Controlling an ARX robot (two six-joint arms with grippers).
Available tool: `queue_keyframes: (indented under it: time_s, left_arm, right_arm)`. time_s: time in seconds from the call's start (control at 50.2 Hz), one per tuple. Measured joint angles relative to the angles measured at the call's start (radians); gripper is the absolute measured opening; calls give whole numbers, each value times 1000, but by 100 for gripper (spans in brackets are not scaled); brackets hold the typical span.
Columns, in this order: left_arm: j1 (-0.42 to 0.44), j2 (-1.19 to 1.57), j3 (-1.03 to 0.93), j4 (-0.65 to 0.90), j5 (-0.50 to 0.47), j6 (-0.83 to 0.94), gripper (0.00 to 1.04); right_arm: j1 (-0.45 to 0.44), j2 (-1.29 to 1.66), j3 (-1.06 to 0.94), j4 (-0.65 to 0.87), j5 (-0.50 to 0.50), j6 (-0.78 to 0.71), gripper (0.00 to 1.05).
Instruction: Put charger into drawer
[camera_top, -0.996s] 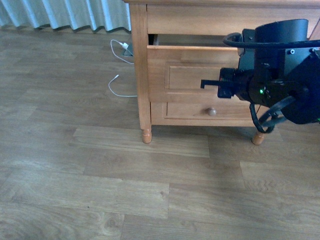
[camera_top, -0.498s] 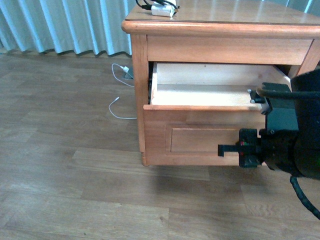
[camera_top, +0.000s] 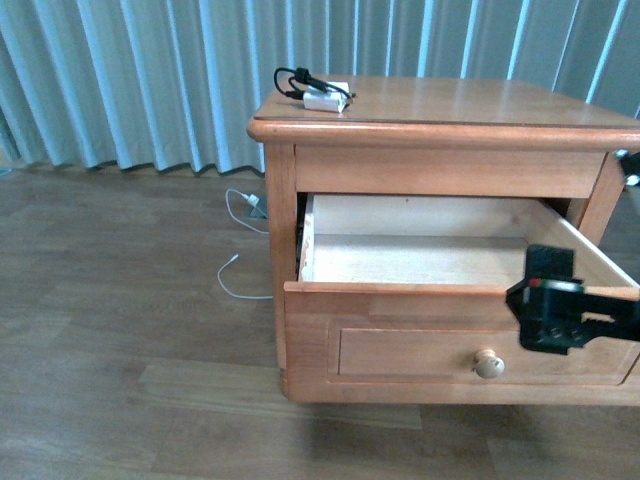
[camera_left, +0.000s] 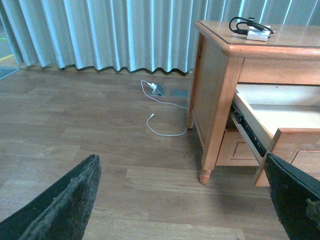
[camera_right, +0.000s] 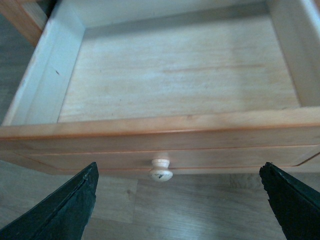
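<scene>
**Charger up top, drawer open beneath it**

The charger (camera_top: 322, 98) lies on the nightstand (camera_top: 470, 105) top, close to its left edge and towards the front. It is not yet in the drawer (camera_top: 400, 345). Its white block runs roughly left to right in the front view, with the black cable looped at its left end.

The drawer stands pulled well out directly below. Its pale interior (camera_right: 175, 75) is bare, and its knob (camera_top: 488, 363) faces the robot.

The right fingers (camera_right: 65, 210) are spread wide with nothing between them, and they hang over the drawer's front edge above the knob. From there the charger lies up, back and to the left, over the lip of the top.

The left fingers (camera_left: 60, 205) are likewise released and bare. They are well apart from the nightstand, out on its left side, and see the charger from afar.

The right arm (camera_top: 556, 305) looks nearer. It would have to rise clear of the top's overhang before reaching across the block's short side.
</scene>
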Motion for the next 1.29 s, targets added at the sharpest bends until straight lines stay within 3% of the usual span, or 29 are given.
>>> queue_keyframes:
  time_s: [0.458,0.856,0.976,1.295]
  left_arm:
    - [0,0,0,0,0,0,99]
    - [0,0,0,0,0,0,99]
    - [0,0,0,0,0,0,99]
    - [0,0,0,0,0,0,99]
  right_arm:
    - [-86,-574,-87,-315,-140,-85,97]
    - [-350,-1065,-221,-661,-332,-89,97]
    - [-420,-1110,-250,-685,-341,-87,97]
    - [-424,-1111,-253,-685,-343,-86,97]
